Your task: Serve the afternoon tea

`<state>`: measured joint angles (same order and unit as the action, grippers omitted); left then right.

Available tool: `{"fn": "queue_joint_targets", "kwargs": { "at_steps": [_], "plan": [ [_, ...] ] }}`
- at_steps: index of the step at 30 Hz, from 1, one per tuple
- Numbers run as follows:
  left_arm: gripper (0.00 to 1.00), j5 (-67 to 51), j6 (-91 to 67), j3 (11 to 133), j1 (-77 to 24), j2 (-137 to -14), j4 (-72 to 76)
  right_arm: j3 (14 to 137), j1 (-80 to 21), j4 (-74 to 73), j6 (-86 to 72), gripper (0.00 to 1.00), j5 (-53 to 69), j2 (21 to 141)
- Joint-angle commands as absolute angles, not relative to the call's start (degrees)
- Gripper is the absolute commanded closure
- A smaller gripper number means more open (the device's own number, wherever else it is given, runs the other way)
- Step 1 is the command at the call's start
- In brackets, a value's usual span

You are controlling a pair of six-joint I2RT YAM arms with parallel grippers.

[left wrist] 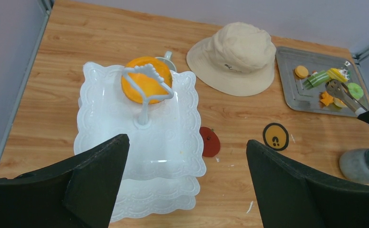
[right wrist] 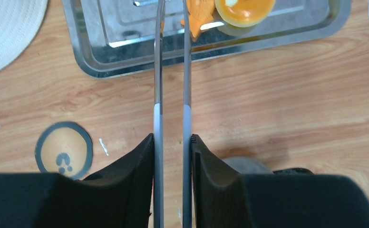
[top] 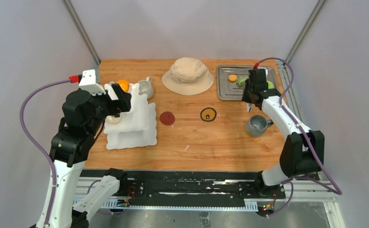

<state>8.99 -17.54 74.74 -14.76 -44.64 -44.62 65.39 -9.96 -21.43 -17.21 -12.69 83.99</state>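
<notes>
Right wrist view | small orange toy pastry [right wrist: 197, 21] in silver metal tray [right wrist: 101, 71], just beside long metal tongs [right wrist: 158, 71] | right gripper [right wrist: 172, 140] clamped on tongs | left gripper [left wrist: 186, 142] spread wide above white wavy-edged three-tier stand [left wrist: 111, 118], round orange pastry [left wrist: 137, 92] on top tier

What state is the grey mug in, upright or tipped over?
Upright: the mug stands on its base on the table, round mouth facing up in the top view, handle out sideways. Contents: cannot tell.
</notes>
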Motion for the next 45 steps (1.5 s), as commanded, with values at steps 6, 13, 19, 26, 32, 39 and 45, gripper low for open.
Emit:
{"fn": "queue_joint_targets", "kwargs": {
  "at_steps": [6,13,19,26,32,39,45],
  "plan": [
    [0.02,10.11,-16.32,74.68,-15.12,-44.08,-42.59,72.89,-7.30,-16.00,-20.13,0.66,-7.72,91.72],
    [0.02,10.76,-15.82,74.41,-15.12,-44.00,-42.63,76.47,-7.14,-15.26,-20.54,0.61,-6.37,97.55],
    [0.02,11.06,-15.62,74.35,-15.12,-44.11,-42.63,76.75,-7.16,-16.75,-21.41,0.60,-8.35,98.51],
    [0.02,10.49,-16.28,74.08,-15.12,-44.68,-42.45,72.02,-7.21,-15.39,-20.83,0.60,-10.94,94.11],
    [0.02,10.06,-16.61,74.16,-15.12,-44.77,-42.27,71.99,-7.21,-15.44,-20.13,0.60,-11.11,94.71],
    [0.02,10.37,-16.45,74.00,-15.12,-44.37,-42.34,72.88,-7.21,-15.72,-20.63,0.59,-10.65,96.51],
    [0.02,10.31,-16.50,73.70,-15.12,-44.24,-42.32,73.68,-7.21,-15.63,-19.92,0.59,-11.96,98.02]
  ]
}}
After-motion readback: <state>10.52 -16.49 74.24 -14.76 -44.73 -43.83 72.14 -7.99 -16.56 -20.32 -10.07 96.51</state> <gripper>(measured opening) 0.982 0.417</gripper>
